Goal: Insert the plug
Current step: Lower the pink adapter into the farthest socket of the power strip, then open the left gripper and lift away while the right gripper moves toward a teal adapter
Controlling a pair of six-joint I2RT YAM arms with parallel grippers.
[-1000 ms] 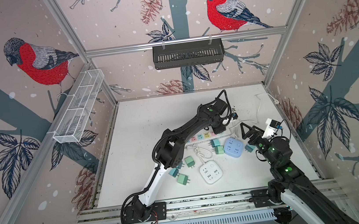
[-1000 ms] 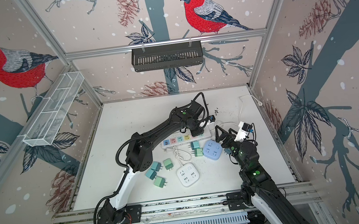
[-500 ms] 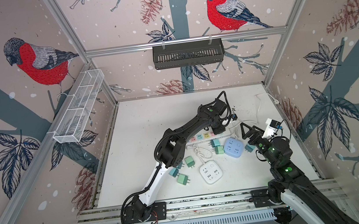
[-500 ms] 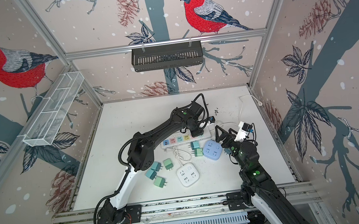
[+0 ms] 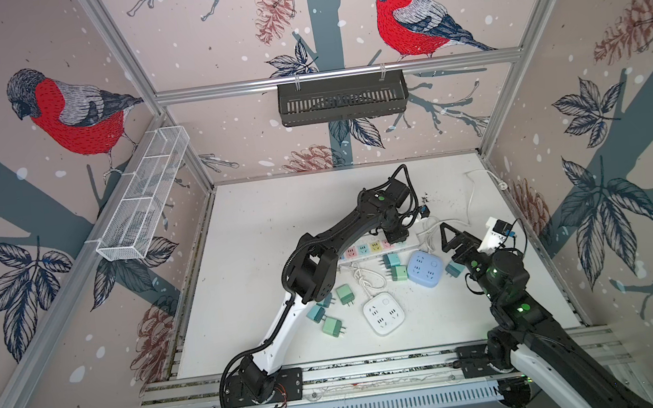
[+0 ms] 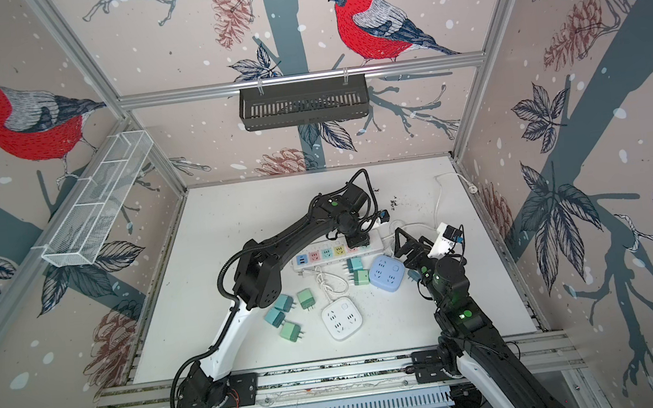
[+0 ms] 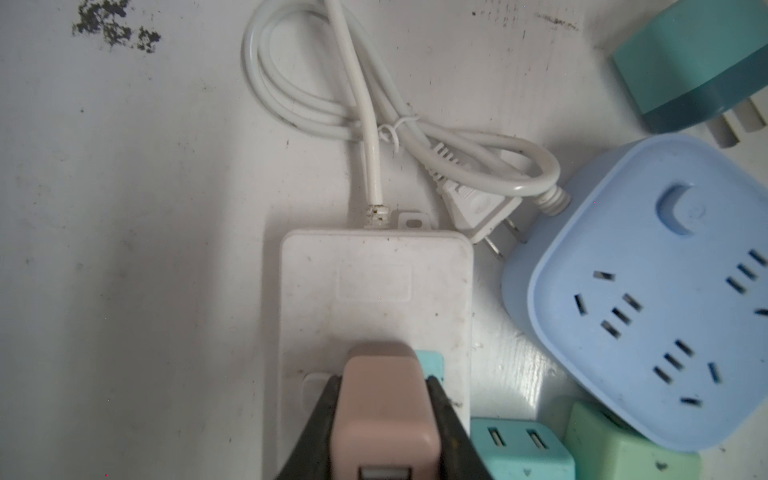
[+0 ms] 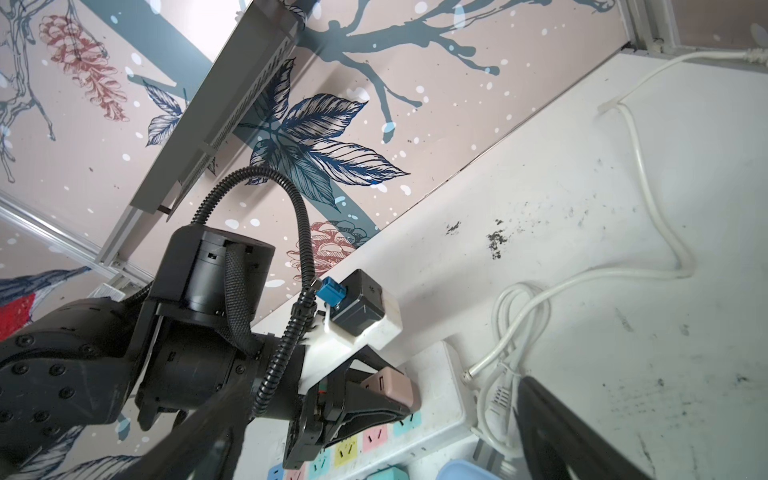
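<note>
**A:** The left gripper [image 7: 382, 380] has its two black fingers laid against opposite sides of the dusty-pink rounded plastic plug [image 7: 386, 415]. It is pinching the plug over the long white plastic power strip [image 7: 374, 286].

**B:** Whereabouts on the strip?

**A:** On the coloured outlet nearest the cord end. A corner of the teal socket panel [image 7: 430, 361] peeks out beside the plug.

**B:** Is it seated?

**A:** I can't tell. In the right wrist view its base looks close to the strip's face, but the prongs are hidden.

**B:** So how should the push be finished?

**A:** I'd press straight down along the prongs, with the wrist square to the strip and no twist. The strip looks loose on the table, so I'd push through the middle of its width, or that end may skid or tip. I'd let go only once the base sits flush. Then I'd part the fingers evenly and lift straight up, so nothing drags the plug sideways.

**B:** And the other arm?

**A:** The right gripper [image 5: 457, 238] is spread wide and empty, near the strip's cord end but apart from it. It could steady the strip if it shifts.

**B:** Anything in the way?

**A:** The pale-blue rounded cube socket block [image 7: 648, 291] lies just beside the strip. The tied coil of white cable [image 7: 374, 124] sits off its end. I'd keep the fingers clear of both.
</note>
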